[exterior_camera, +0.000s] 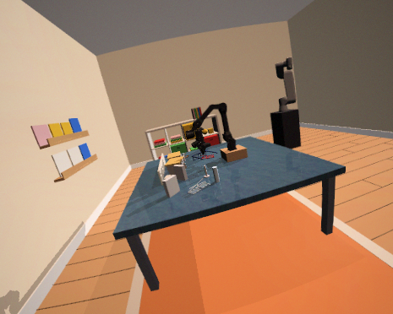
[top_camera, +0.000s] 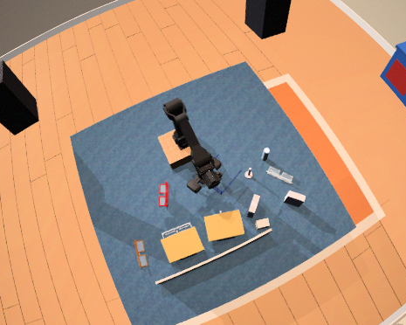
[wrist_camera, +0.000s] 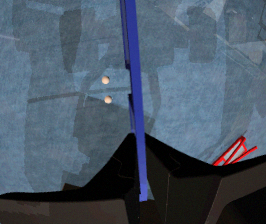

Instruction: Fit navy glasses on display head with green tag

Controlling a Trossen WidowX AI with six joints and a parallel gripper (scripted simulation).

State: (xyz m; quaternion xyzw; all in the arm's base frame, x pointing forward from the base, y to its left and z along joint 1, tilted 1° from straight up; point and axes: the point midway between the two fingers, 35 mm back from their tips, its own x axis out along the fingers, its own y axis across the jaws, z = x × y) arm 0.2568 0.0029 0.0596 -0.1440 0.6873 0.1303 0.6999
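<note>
The navy glasses [top_camera: 234, 178] [wrist_camera: 136, 75] hang from my gripper [top_camera: 210, 178] [exterior_camera: 203, 152] [wrist_camera: 136, 137], which is shut on the middle of their front frame. They are above the table, with the temples reaching away from the arm's fingers in the top view. Two yellow-topped display heads stand past the gripper. The right head [top_camera: 224, 225] has a small nose at its near edge and wears no glasses. The left head [top_camera: 182, 245] has white-framed glasses [top_camera: 176, 229] at its near edge. The green tag is not visible in these frames.
Red glasses [top_camera: 167, 195] [wrist_camera: 230, 153] and orange glasses [top_camera: 141, 253] lie at the left. At the right are a small round stand [top_camera: 249, 175], a cylinder [top_camera: 265, 154], clear glasses [top_camera: 279, 175] and white blocks [top_camera: 254, 205] [top_camera: 295, 197]. A long pale bar [top_camera: 213, 258] stands behind the heads.
</note>
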